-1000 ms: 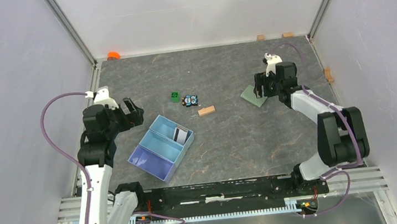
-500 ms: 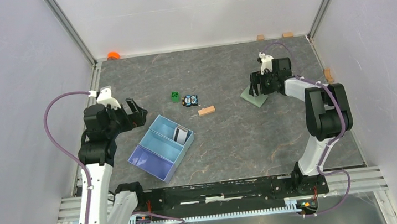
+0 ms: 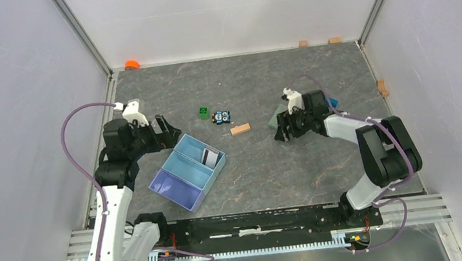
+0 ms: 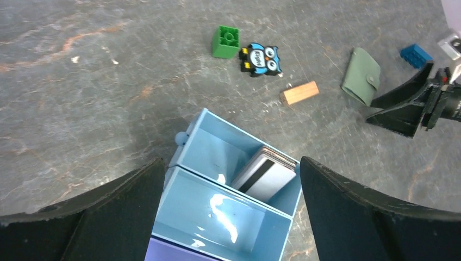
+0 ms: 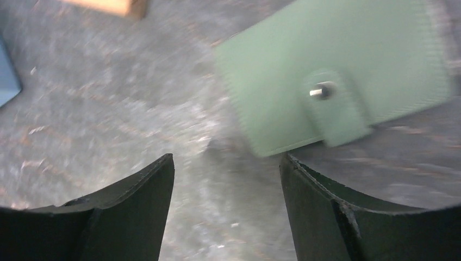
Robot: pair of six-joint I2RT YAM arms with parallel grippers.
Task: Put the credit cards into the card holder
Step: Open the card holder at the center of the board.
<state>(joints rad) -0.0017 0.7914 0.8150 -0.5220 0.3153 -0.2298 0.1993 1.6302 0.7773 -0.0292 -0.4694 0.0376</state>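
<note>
Left gripper point(image 3: 168, 132) is spread as wide as it goes, nothing in it, hanging just short of the light blue tray point(image 4: 217, 147). The credit cards point(image 4: 266, 176) are leaning in the tray's end compartment, just below and ahead of those jaws and a touch toward one finger, long edge running diagonally across the gap. That arm is clearly the nearer one to them.

Over on the other side, the right gripper point(image 5: 227, 160) is wide open and empty too. The card holder point(image 5: 326, 70) lies flat and snapped shut just beyond its fingertips, off toward one finger, long axis across the jaws, tab pointing back at the gripper.

Since a second ago the right arm has swung round to the holder's other side, uncovering a blue brick point(image 3: 332, 101). The holder seems to have slid. The left gripper has crept toward the tray.
</note>
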